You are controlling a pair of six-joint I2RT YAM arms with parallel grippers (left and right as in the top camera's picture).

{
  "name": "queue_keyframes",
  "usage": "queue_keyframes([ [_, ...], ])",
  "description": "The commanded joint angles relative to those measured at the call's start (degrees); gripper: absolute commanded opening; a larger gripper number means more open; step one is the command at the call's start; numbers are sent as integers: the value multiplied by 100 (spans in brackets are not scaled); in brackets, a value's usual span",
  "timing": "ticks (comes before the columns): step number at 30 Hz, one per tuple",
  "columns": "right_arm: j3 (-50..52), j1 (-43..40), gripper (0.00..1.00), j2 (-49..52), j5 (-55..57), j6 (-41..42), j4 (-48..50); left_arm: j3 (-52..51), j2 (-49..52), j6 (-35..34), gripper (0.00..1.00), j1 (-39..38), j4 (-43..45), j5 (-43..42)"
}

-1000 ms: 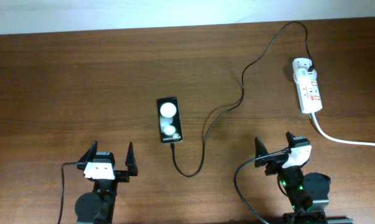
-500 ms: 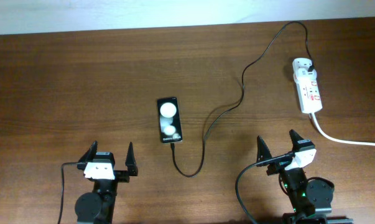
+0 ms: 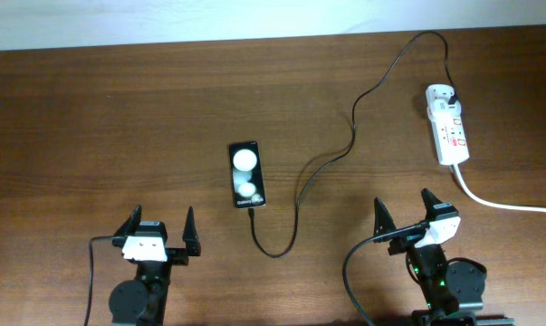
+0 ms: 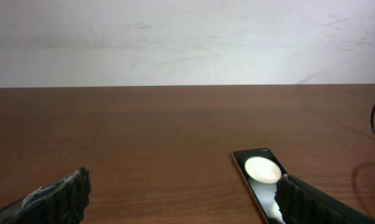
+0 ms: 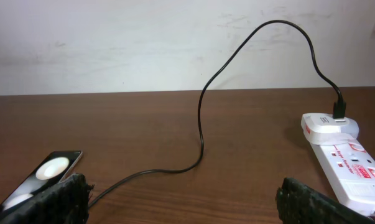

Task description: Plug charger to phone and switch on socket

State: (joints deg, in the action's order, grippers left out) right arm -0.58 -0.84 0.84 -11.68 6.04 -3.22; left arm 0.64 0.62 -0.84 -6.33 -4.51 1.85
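- Left gripper (image 3: 162, 218): raised at the near left edge of the wooden table (image 3: 91, 109), jaws spread wide, nothing between them.
- Right gripper (image 3: 401, 199): raised at the near right edge, jaws equally wide apart, also empty, angled slightly toward the far right.
- Phone (image 3: 245, 174): flat on the table near centre, face up, long axis running near to far, two round white shapes on the screen. Between the two arms but further out than both, touched by neither.
- From the left wrist view: phone ahead and to the right, partly hidden behind the right finger (image 4: 311, 200).
- Charger (image 3: 354, 127): thin black cable, one end at the near short edge of the phone, looping toward the near side, then snaking off to the far right in slack curves and arching up before dropping to the strip.
- Cable tip right at the phone's edge; whether seated in the port, cannot tell.
- Socket (image 3: 447, 125): white power strip at the far right, lying flat, red switch marks on top. Switch position not readable.
- Black plug (image 3: 454, 93) standing in the far end of the strip.
- Thick white cord (image 3: 503, 204) leaving the strip's near end and running off the right edge.
- Strip just beyond the right gripper, apart from it.
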Motion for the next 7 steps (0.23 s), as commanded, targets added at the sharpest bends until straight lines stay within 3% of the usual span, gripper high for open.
queue_keyframes([
  [1, 26, 46, 99, -63, 28, -4, -44, -7, -28, 92, 99, 22, -33, -63],
  [7, 26, 46, 99, -63, 28, -4, -42, -7, -28, 90, 99, 22, -33, -63],
])
